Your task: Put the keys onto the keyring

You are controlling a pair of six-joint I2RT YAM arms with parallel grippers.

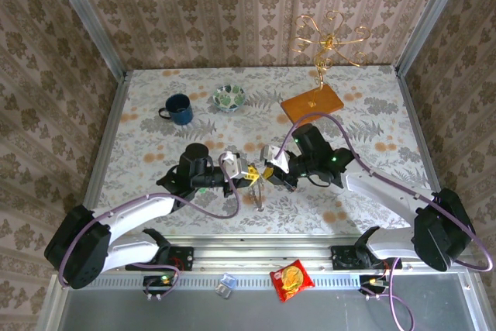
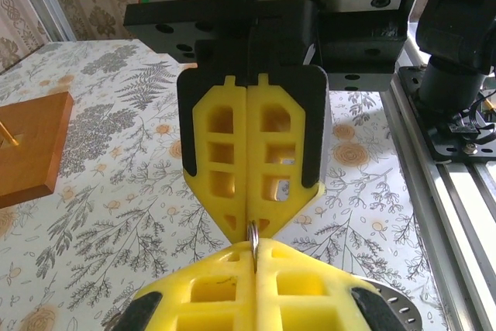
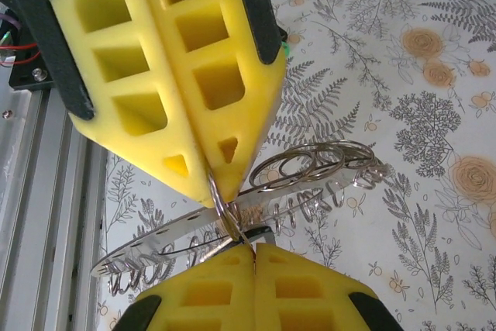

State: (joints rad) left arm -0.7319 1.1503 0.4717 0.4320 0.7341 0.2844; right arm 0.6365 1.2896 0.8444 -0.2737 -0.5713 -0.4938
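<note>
Where four fingers (image 2: 239, 164) meet, they pinch one keyring (image 2: 253, 232).

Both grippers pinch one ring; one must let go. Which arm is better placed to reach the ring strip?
Right, though narrowly: the ring strip lies just beneath the right gripper.

the left gripper (image 1: 248, 174) and right gripper (image 1: 270, 168) meet tip to tip mid-table, both clamped on the keyring (image 2: 253, 232), closing that gap. a blue mug (image 1: 178, 108), bowl (image 1: 229, 98) and wooden stand (image 1: 311, 103) line the far side. the table (image 1: 387, 137) lies bare at both flanks.
</note>
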